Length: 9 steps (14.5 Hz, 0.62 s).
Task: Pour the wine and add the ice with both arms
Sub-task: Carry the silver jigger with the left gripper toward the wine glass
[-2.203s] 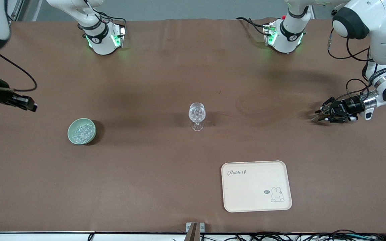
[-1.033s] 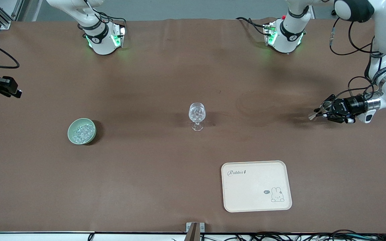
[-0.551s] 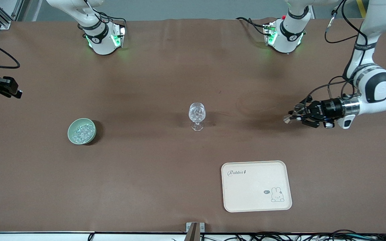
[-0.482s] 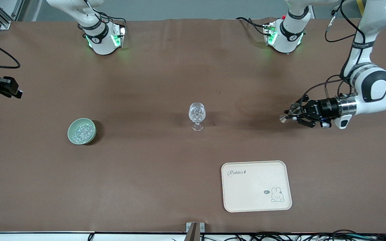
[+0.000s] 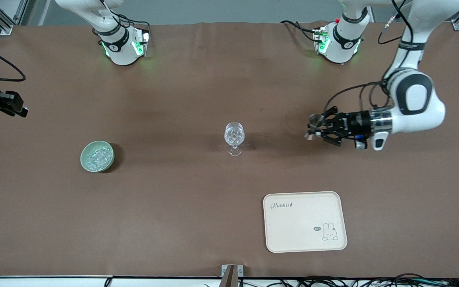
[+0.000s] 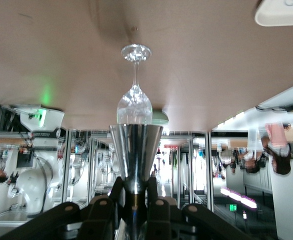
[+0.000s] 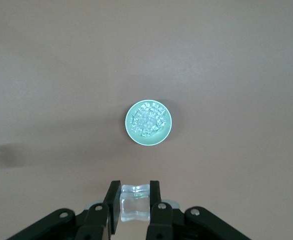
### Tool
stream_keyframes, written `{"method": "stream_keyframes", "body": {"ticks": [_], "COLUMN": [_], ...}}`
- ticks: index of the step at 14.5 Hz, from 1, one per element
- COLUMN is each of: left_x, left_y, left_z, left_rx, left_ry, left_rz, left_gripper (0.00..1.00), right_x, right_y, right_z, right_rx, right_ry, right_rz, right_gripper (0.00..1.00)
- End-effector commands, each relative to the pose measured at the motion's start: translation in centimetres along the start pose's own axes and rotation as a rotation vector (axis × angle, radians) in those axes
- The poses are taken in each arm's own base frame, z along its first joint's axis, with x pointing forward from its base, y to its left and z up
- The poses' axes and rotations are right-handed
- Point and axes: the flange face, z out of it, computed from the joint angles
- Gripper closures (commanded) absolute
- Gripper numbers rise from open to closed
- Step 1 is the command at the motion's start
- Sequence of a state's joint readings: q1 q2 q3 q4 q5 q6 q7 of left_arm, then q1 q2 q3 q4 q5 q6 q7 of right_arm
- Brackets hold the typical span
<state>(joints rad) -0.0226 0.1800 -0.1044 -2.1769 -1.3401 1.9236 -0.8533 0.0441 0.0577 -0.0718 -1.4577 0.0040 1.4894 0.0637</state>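
Meanwhile the left gripper (image 5: 314,128) hung over the bare table (image 5: 197,79), toward the left arm's end from the stemmed glass (image 5: 234,138), its fingers clenched on the waist of the silver jigger (image 5: 313,119). In the left wrist view the jigger (image 6: 135,152) sat between the two fingers (image 6: 156,212), its cone mouth facing the glass (image 6: 134,92); no liquid could be made out in it. The right gripper (image 7: 134,202) was up at the right arm's end of the table, well apart from the glass, its fingers pressed on a clear ice cube (image 7: 135,202). The pale green bowl (image 5: 97,156) of ice chunks (image 5: 98,156) stood on the table toward the right arm's end from the glass, and the right wrist view looked down on it (image 7: 148,122). A cream tray (image 5: 305,221) lay nearer the front camera than the glass.
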Motion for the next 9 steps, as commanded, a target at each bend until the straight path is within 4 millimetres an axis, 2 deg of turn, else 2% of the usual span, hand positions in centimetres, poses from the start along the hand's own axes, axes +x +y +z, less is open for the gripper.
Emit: {"method": "stream_keyframes", "body": {"ticks": [1, 4, 8, 9], "left_x": [-3.3, -5.9, -7.5, -7.4], "left_y": [-1.3, -1.3, -0.7, -0.6], "left_z": [4.3, 8.0, 11.7, 12.6], "left_rx": [-0.008, -0.040, 0.004, -0.012], "left_ry": [0.088, 0.141, 0.198, 0.217], "left_rz": [-0.003, 0.003, 0.090, 0.078], "left_gripper": [0.96, 0.97, 0.97, 0.97], "right_x": [-0.3, -0.3, -0.3, -0.3], "right_y": [0.1, 0.3, 0.5, 0.5], "right_z": [-0.1, -0.1, 0.0, 0.0], "right_rx": [0.001, 0.002, 0.001, 0.001], "right_ry": [-0.002, 0.001, -0.005, -0.006], "right_rz": [-0.012, -0.009, -0.006, -0.004], "right_gripper": [1.00, 1.00, 1.00, 1.00]}}
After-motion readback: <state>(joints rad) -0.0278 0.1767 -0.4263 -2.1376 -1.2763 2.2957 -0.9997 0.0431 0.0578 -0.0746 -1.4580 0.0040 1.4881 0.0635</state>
